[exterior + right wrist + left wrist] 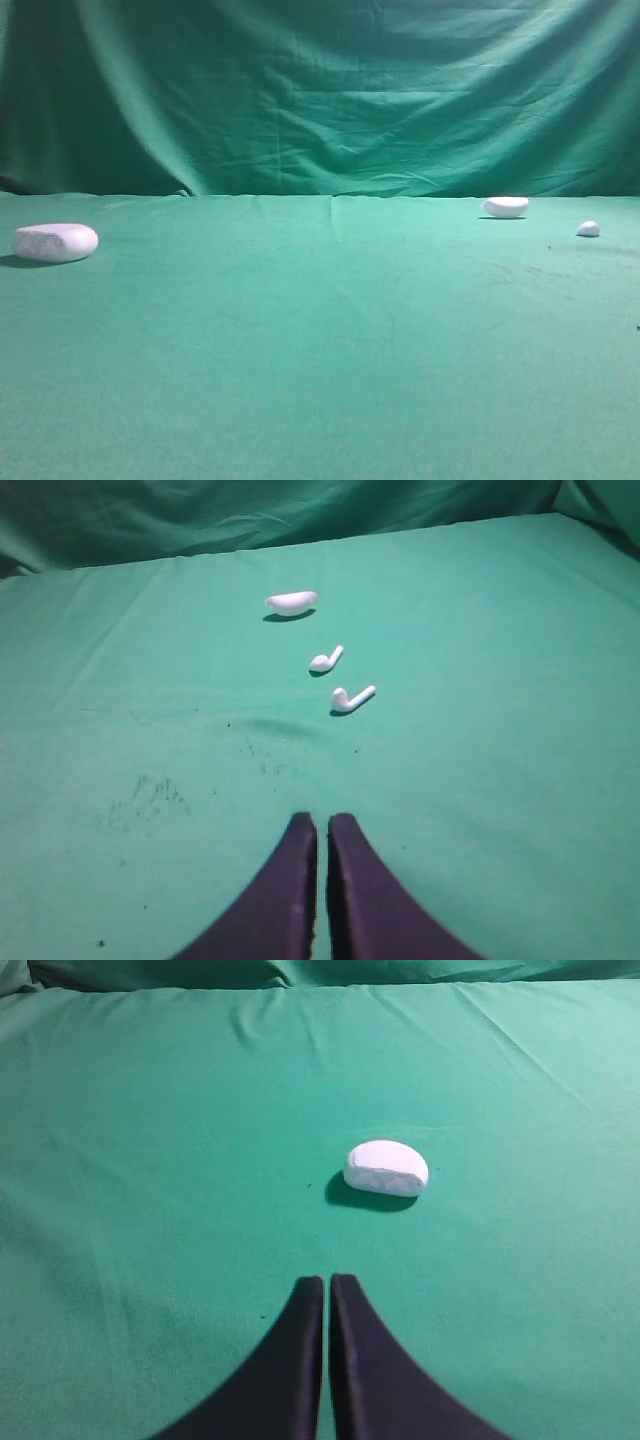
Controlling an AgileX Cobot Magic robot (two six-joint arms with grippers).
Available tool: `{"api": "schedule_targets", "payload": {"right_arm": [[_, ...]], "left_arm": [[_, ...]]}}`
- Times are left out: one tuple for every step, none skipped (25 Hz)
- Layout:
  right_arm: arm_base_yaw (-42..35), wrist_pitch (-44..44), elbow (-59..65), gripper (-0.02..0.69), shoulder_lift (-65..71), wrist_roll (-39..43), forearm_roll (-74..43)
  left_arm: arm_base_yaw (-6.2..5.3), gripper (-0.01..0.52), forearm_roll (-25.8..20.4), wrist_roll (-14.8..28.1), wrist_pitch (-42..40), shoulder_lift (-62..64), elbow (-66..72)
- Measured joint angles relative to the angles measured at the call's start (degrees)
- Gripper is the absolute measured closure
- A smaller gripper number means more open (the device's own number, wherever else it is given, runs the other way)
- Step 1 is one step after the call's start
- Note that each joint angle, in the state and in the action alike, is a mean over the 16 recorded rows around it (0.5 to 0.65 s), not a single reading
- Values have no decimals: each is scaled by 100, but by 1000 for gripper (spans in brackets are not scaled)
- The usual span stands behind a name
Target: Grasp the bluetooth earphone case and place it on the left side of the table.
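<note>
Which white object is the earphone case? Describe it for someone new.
On the green table, look to the far left edge. The bluetooth earphone case lies there alone: the biggest white thing, a rounded pill, unlike the half-oval piece far right.

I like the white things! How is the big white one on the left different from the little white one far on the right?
The earphone case is a big, rounded oblong; the half-oval piece is much smaller.
The case lies near the table's left edge, the piece far right and further back.
The case has faint pale spots; the piece looks plain.
Both are white, resting on green cloth, untouched.
</note>
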Motion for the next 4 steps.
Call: {"api": "schedule_targets", "payload": {"right_arm": [[0, 0, 0, 665, 0, -9, -1], [0, 0, 0, 665, 0, -17, -2], [0, 0, 0, 665, 0, -20, -2], [0, 0, 0, 665, 0, -22, -2]], "left_arm": [[0, 514, 0, 0, 0, 0, 0], [0, 514, 0, 0, 0, 0, 0], [0, 514, 0, 0, 0, 0, 0], [0, 514, 0, 0, 0, 0, 0]]}}
